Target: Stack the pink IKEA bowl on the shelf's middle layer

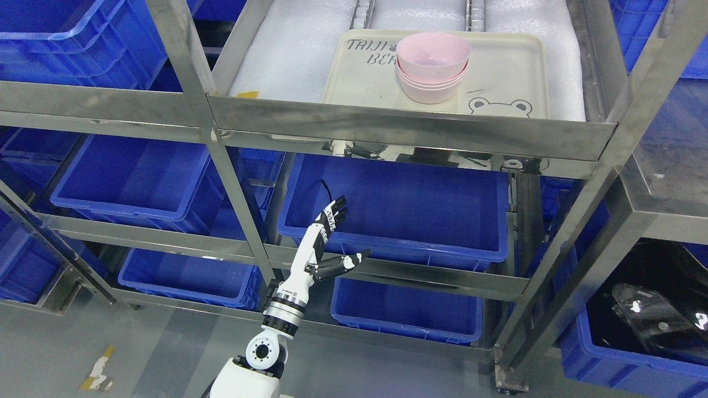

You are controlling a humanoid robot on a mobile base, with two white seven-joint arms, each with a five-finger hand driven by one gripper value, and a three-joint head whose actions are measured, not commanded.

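Observation:
A stack of pink bowls (pixel 433 66) stands on a cream tray (pixel 503 77) printed with a bear, on the white-padded shelf layer near the top of the head view. My left hand (pixel 337 235) is far below it, in front of the lower shelf, with fingers straight and thumb spread, holding nothing. Its white arm rises from the bottom edge left of the middle. The right arm does not show.
The steel shelf frame (pixel 409 130) crosses the picture, with an upright post (pixel 232 182) just left of my hand. Blue bins (pixel 398 215) fill the lower layers. A black object (pixel 652 320) lies at the lower right. Grey floor lies below.

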